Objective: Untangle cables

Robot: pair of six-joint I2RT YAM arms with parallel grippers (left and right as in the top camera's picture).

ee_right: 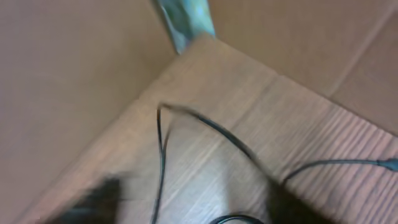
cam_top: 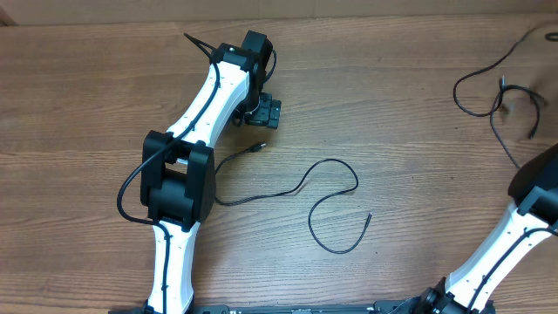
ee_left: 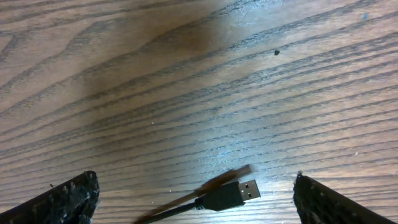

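Observation:
One thin black cable (cam_top: 331, 161) lies in loose curves mid-table, with its USB plug (cam_top: 258, 147) just below my left gripper (cam_top: 264, 113). In the left wrist view that plug (ee_left: 233, 194) rests flat on the wood between the wide-open fingers (ee_left: 68, 199), untouched by my left gripper (ee_left: 194, 183). A second cable (cam_top: 456, 89) sprawls at the far right. The right wrist view is blurred. Its strands (ee_right: 163, 149) run over the table corner. My right gripper (ee_right: 193, 202) shows as two dark fingers (ee_right: 93, 199) standing apart, with wood between them.
The left arm (cam_top: 179, 183) reaches from the front edge up across the left half of the table. The right arm (cam_top: 523, 218) enters at the lower right. Brown cardboard walls (ee_right: 74, 74) border the table's far right corner.

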